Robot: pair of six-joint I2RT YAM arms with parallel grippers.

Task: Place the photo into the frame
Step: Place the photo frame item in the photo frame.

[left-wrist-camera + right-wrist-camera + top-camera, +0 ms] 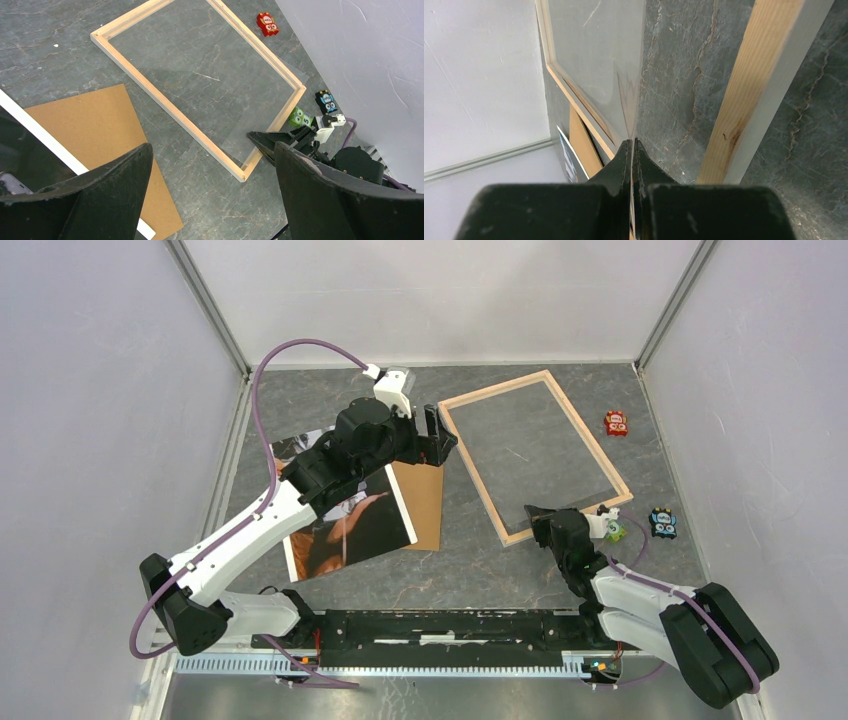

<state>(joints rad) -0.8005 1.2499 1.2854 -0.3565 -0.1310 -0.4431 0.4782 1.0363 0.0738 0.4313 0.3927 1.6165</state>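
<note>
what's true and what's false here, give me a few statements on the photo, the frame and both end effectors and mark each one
1. The photo already sits inside the frame. False: it lies to the left of the frame, partly on the brown backing board.
2. The left end effector is open. True.
3. The right end effector is shut on a clear sheet at the frame's near corner. True.
4. The red toy lies inside the frame. False: it lies outside it, between the frame and the right wall.
</note>
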